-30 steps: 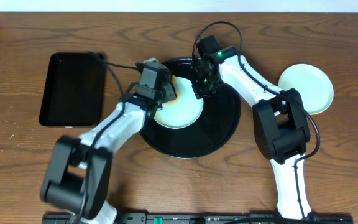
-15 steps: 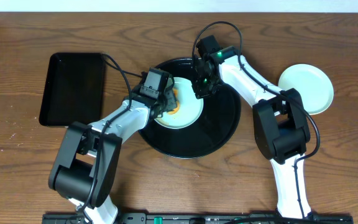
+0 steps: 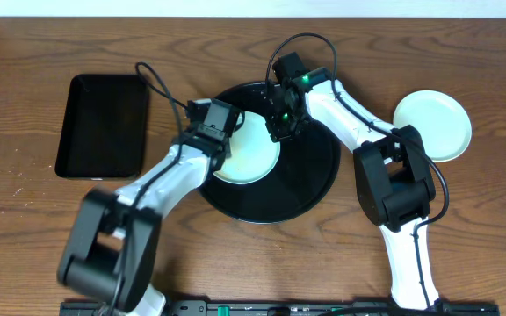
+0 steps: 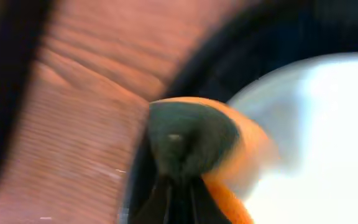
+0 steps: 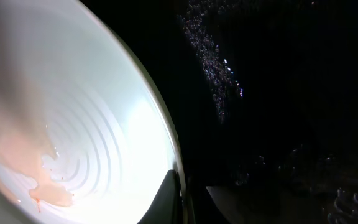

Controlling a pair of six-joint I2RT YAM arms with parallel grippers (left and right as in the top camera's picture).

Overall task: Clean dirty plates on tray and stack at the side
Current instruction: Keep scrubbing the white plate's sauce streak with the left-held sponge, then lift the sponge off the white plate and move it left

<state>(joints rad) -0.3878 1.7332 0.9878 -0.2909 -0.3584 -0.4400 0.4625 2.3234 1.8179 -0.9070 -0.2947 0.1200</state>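
Pinning the plate (image 3: 251, 151) by its far-right rim with the right gripper (image 3: 283, 125), jaws closed on the edge, presumably so it can't skate on the glossy black tray (image 3: 310, 180) under scrub load. The tray sits mid-table, nearer the far edge, with the plate on its left half. Left gripper (image 3: 211, 123) is clamped on a sponge (image 4: 191, 140) (orange foam, dark scouring face; that wrist view is motion-blurred) at the plate's left rim. The plate is smooth and pale with concentric ridges. A thin pinkish sauce film (image 5: 36, 180) shows on it, so I judge the wipe unfinished. Second plate (image 3: 431, 125) lies flat by the right edge and looks clean. Rectangular tray (image 3: 102, 125) sits toward the left edge.
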